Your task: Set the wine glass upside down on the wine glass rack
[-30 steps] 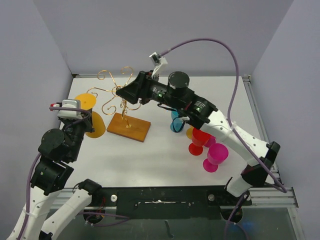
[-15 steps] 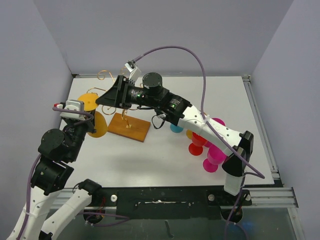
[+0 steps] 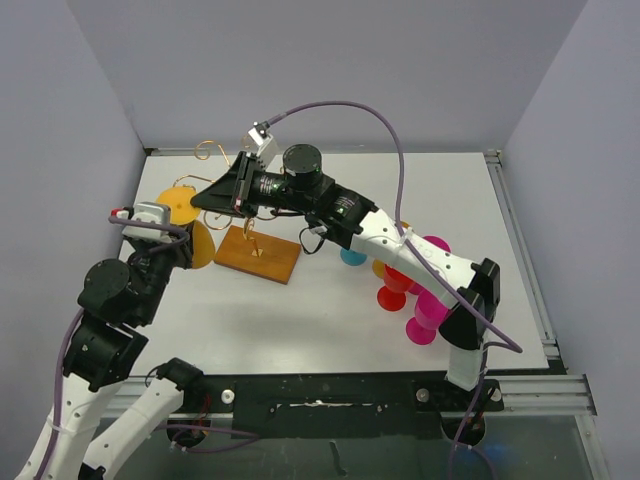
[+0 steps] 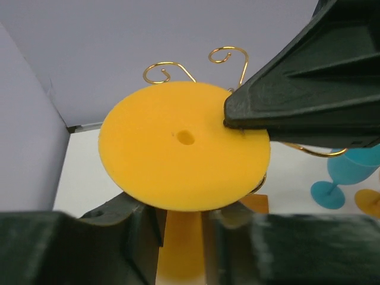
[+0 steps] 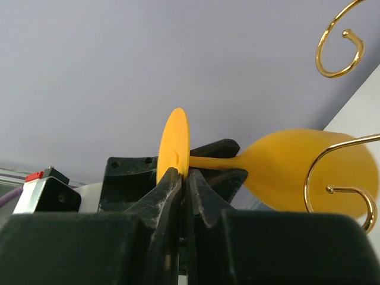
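Roughly midway, by the look of it — lifted, but not hung. Found the wine glass (image 4: 184, 145) off the table (image 3: 320, 320) and in the air just left of the wine glass rack (image 3: 243, 192), tilted over rather than bowl-down, with none of the gold curls round its stem. Saw the left fingers (image 4: 145, 228) opening around the stem just under the yellow foot. Saw the right fingers (image 5: 163, 193) pinched shut on the rim of that foot, edge-on between them in the right wrist view. Looked like a handover or a re-grip between the two arms.

Left to do, as judged: turning the glass bowl-down, sliding the stem into one of the spiral arms, resting the foot on the wire, letting go. Noted the wooden base (image 3: 258, 256) flat on the table under the curls, and the other glasses (image 3: 415, 295) clustered well to the right.

Against a second earlier — moved: the right arm, from above the rack's right side across the curls to the glass. Fingers apart and holding nothing then, clamped on the foot at this moment. Most of that swing done by the half-second mark, with only the closing after. Barely any shift in the left arm or the glass.
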Robot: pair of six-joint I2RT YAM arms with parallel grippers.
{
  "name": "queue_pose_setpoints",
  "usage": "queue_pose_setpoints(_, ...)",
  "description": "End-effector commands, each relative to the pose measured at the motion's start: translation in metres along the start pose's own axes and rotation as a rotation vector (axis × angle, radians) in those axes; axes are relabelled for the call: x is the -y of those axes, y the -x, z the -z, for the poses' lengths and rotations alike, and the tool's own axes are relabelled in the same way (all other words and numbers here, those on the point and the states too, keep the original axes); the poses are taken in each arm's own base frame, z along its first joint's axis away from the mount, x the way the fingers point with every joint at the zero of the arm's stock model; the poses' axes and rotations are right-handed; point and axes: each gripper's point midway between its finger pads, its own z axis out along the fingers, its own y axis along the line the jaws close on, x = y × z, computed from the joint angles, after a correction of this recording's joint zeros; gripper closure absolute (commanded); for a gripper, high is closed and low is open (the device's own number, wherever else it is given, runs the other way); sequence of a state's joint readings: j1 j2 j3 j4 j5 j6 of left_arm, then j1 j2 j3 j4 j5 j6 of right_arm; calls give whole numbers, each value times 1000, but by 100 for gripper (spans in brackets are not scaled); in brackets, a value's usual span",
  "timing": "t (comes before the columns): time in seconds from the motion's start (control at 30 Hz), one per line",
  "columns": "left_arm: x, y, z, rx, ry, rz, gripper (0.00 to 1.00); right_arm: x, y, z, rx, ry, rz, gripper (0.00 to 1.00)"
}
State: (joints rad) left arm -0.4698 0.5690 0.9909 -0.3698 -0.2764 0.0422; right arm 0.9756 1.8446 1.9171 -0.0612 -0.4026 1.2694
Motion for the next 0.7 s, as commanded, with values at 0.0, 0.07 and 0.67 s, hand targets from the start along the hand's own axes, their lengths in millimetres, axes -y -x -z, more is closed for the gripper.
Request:
queue_pose_setpoints(0.0,6,8,7,22,-30,57,66,-45,7,5,13,134,3,100)
queue_pose_setpoints(0.07,7,2,15,-7,-37,107,55,-46,9,6,16,142,-12,100)
queue_pose_setpoints(0.67,-15,65,76,206,62,1063,33,-37,13,9,15,151,-54,100)
